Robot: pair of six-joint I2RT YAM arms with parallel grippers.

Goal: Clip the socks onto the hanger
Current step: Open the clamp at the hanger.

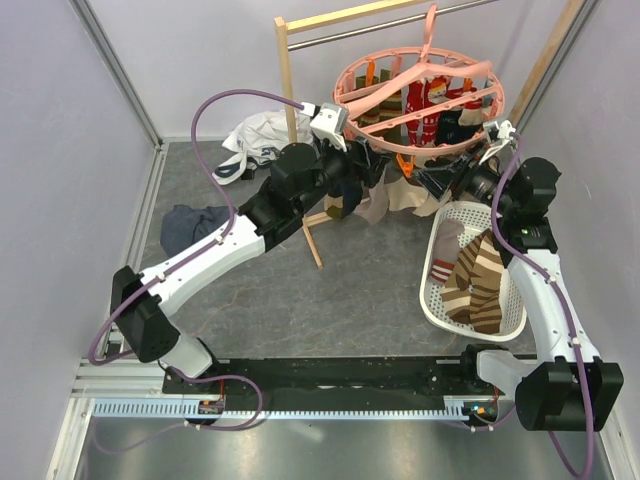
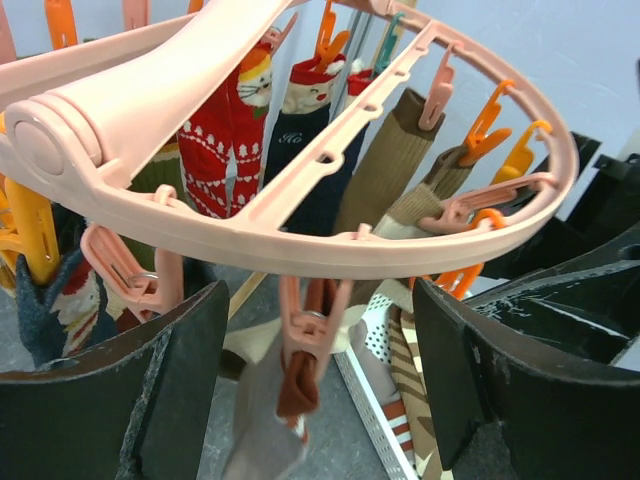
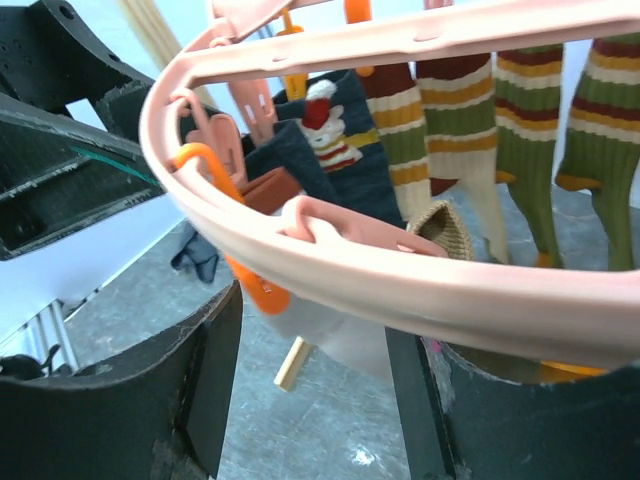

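Arms upstretched either side of the hanger (image 1: 341,84), left gripper (image 2: 318,300) and right gripper (image 3: 315,320) under its rim, jaws released.

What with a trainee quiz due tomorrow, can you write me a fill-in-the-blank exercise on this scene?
1. The hanger hangs from a rail whose frame is made of ____.
2. The loose striped socks lie in a white ____ on the right.
3. The left gripper and right gripper both have their jaws ____.
Missing words: wood; basket; open.
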